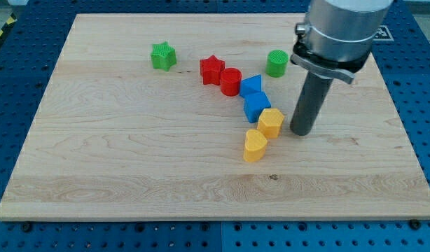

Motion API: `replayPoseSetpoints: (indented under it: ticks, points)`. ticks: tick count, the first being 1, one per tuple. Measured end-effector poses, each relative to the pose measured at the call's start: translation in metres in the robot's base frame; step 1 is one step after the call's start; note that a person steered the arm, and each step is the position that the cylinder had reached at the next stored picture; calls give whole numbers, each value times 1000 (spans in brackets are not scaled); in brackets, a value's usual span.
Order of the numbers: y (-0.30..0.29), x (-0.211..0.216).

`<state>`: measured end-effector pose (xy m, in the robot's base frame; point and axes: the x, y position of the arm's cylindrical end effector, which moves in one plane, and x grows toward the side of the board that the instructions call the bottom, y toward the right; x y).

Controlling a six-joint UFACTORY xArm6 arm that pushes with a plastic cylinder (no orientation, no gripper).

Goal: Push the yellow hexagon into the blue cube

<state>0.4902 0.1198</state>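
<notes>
The yellow hexagon (272, 122) sits near the board's middle, touching the lower right corner of the blue cube (256, 106). My tip (301, 131) rests on the board just to the right of the yellow hexagon, a small gap apart. A second blue block (251, 85), wedge-like, touches the cube from the view's top. A yellow heart-shaped block (255, 145) lies just below and left of the hexagon.
A red star (211, 69) and a red cylinder (230, 81) stand left of the blue blocks. A green star (162, 56) is at the top left, a green cylinder (276, 63) at the top right. The wooden board (131, 154) is edged by a blue perforated table.
</notes>
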Motion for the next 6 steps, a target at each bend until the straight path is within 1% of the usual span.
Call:
replayPoseSetpoints:
  ticks: [1, 2, 3, 4, 5, 6]
  points:
    - [-14, 0]
    - [0, 5]
    - [21, 25]
    - [14, 61]
    - [-24, 96]
    - [-87, 105]
